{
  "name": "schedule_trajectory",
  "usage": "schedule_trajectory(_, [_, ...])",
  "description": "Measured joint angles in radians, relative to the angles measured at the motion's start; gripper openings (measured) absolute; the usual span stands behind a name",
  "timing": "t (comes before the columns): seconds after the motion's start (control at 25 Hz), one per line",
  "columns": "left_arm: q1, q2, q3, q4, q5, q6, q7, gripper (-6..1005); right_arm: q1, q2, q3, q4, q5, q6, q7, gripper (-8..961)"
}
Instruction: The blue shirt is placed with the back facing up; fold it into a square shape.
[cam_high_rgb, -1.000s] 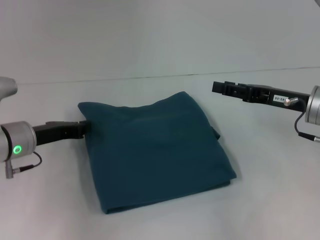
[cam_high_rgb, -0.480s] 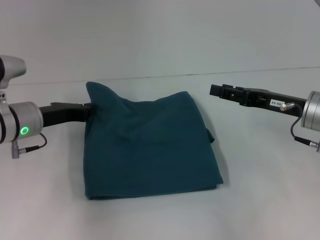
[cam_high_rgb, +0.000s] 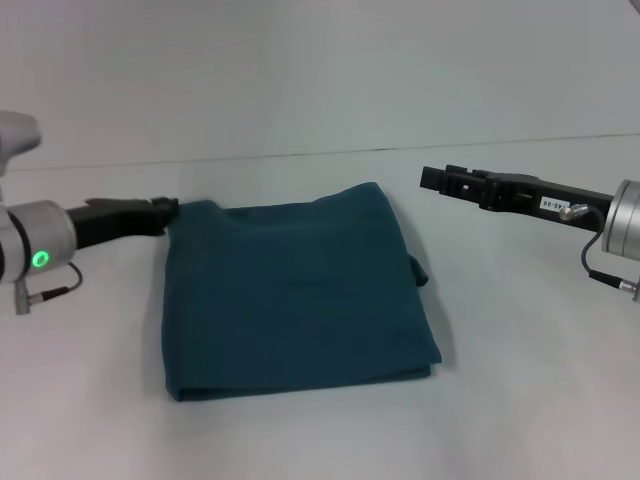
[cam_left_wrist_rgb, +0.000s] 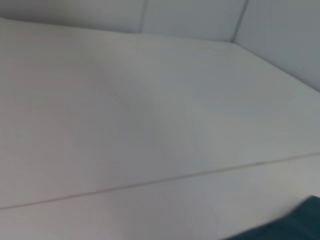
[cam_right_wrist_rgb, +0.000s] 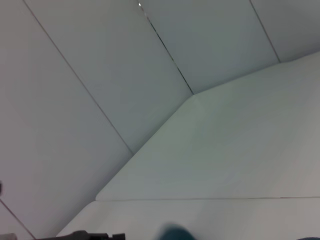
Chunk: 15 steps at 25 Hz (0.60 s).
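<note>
Lying folded and near-square on the counter (cam_high_rgb: 540, 400), the blue shirt (cam_high_rgb: 295, 295), far-left corner touching left tool (cam_high_rgb: 170, 207), its jaws nearly closed; right tool (cam_high_rgb: 428, 178) hovering clear, its jaws partly open.

Bare lab, white table (cam_high_rgb: 520, 400), panelled walls (cam_right_wrist_rgb: 100, 75)

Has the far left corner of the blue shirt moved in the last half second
Yes. The corner of the blue shirt at the left gripper has dropped from its raised peak near the table's back edge line and now sits farther below it.
</note>
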Motion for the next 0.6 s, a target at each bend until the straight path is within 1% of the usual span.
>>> schedule_trajectory(0.12, [0.028, -0.007, -0.030, 0.042, -0.003, -0.026, -0.007, 94, 0.000, 0.001, 0.010, 0.000, 0.000, 0.009, -0.011, 593])
schedule_trajectory(0.2, [0.054, -0.012, -0.073, 0.076, -0.007, -0.025, -0.010, 99, 0.000, 0.001, 0.022, 0.000, 0.000, 0.013, -0.031, 593])
schedule_trajectory(0.28, [0.097, -0.026, -0.111, 0.129, -0.028, 0.014, -0.008, 103, -0.003, 0.000, 0.035, 0.005, 0.001, 0.013, -0.060, 592])
schedule_trajectory(0.36, [0.148, -0.043, -0.121, 0.193, -0.072, 0.103, 0.008, 285, -0.010, -0.003, 0.045, 0.012, 0.001, 0.010, -0.102, 592])
schedule_trajectory(0.48, [0.209, -0.066, -0.121, 0.253, -0.133, 0.249, 0.054, 401, -0.026, -0.004, 0.044, 0.015, -0.002, -0.005, -0.197, 592])
schedule_trajectory(0.52, [0.233, -0.072, -0.123, 0.266, -0.163, 0.331, 0.081, 440, -0.031, -0.003, 0.041, 0.015, -0.003, -0.012, -0.227, 597])
schedule_trajectory(0.6, [0.252, -0.073, -0.130, 0.263, -0.184, 0.421, 0.106, 517, -0.041, -0.001, 0.039, 0.015, -0.006, -0.062, -0.291, 606])
